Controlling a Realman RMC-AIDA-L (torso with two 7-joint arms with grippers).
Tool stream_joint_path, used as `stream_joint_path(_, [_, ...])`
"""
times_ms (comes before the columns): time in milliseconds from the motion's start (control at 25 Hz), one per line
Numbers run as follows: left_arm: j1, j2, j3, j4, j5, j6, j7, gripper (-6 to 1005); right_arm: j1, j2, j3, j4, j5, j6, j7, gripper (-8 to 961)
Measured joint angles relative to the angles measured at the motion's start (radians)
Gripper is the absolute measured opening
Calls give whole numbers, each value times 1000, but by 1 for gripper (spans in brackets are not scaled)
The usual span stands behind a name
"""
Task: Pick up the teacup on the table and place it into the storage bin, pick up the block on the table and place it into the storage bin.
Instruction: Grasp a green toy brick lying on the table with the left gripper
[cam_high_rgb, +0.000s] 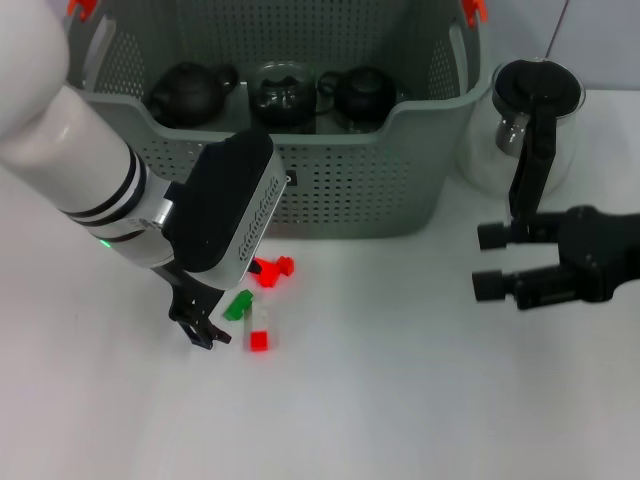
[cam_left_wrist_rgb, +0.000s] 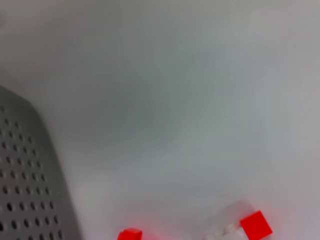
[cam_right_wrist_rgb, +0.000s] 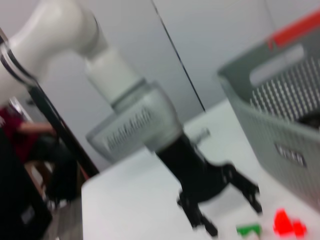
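Left gripper (cam_high_rgb: 203, 322) low over blocks (cam_high_rgb: 258, 305), fingers spread, nothing grasped, ready to pick. Right gripper (cam_high_rgb: 492, 262) moving beside bin (cam_high_rgb: 340, 180), also released.

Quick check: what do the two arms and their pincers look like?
Left arm: glossy white tube with black bands, a green light, a grey ribbed wrist block and a black left pincer. Right arm: all black, its right pincer tipped with square black pads.
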Motion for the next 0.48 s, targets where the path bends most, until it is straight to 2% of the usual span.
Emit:
stream_joint_path(280, [-8,-2,21,-15,8,-12,-8,871,20,38,-13,6,-92,76,-25,927])
stream_joint_path(480, [-19,-3,33,-35,23,-26,-9,859,45,46,-21,48,-96,89,-42,927])
